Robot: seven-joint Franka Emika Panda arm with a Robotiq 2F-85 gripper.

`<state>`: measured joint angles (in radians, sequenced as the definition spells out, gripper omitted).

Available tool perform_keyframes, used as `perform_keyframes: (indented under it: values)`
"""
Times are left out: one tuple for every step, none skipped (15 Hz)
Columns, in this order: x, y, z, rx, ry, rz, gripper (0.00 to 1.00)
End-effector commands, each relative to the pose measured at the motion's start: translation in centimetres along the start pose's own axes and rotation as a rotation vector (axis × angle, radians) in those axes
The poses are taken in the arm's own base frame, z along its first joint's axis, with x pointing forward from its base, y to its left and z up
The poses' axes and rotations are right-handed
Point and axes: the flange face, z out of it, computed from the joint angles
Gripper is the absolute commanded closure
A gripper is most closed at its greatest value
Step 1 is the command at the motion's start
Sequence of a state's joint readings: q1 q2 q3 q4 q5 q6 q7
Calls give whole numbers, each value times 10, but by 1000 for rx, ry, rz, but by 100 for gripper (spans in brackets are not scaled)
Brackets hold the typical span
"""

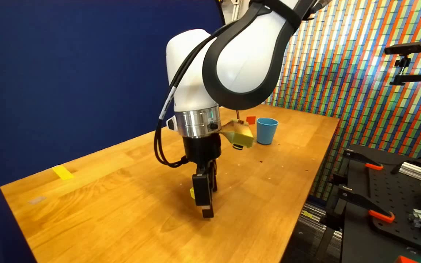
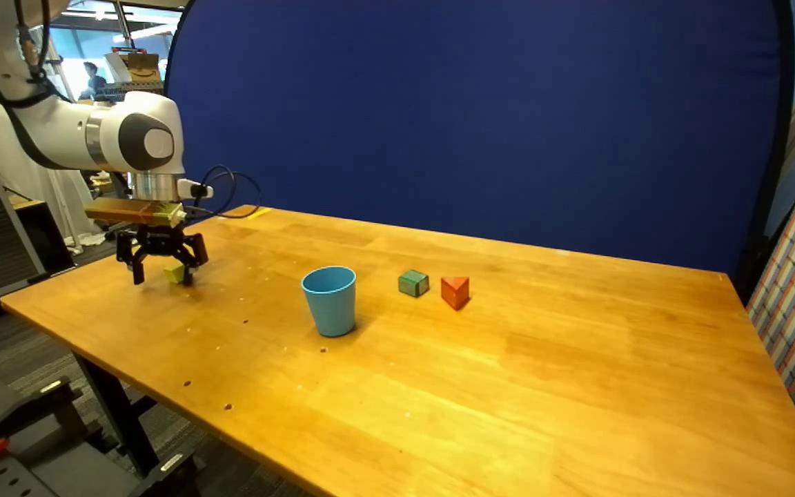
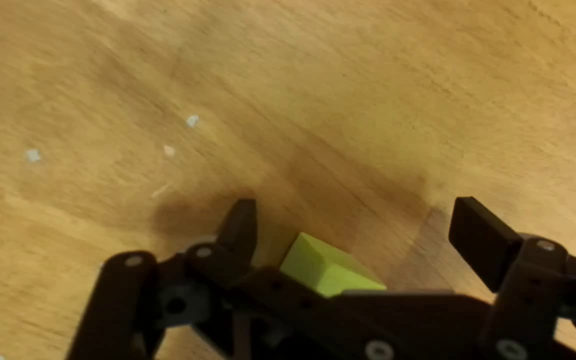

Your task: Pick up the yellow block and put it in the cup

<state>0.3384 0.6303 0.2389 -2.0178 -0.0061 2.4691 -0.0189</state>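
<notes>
Showing between the spread jaws in the wrist view is the yellow block.

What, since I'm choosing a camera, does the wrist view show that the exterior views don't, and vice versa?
Only the wrist view shows distinct screw heads on the gripper. Only the exterior views show the cup, red block, arm and, in an exterior view, the green block. All share the yellow block, the gripper and the table.
</notes>
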Motion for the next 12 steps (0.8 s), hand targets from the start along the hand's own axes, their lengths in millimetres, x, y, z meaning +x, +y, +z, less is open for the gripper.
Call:
perform_keyframes:
  values:
    - [26, -6, 7, -39, 28, -22, 25]
    - [29, -7, 7, -46, 33, -27, 25]
    - [31, -6, 5, -52, 36, -28, 32]
    - [33, -8, 2, -53, 38, -30, 41]
    - [33, -8, -1, -58, 42, -26, 48]
    - [32, -7, -4, -66, 45, -21, 55]
    - [28, -4, -7, -72, 41, -5, 64]
    - [22, 3, -12, -77, 39, 20, 71]
    - [12, 13, -20, -85, 41, 56, 79]
    - [4, 25, -30, -107, 49, 92, 84]
    - [-11, 47, -45, -137, 60, 146, 81]
    - [-22, 66, -56, -161, 67, 198, 81]
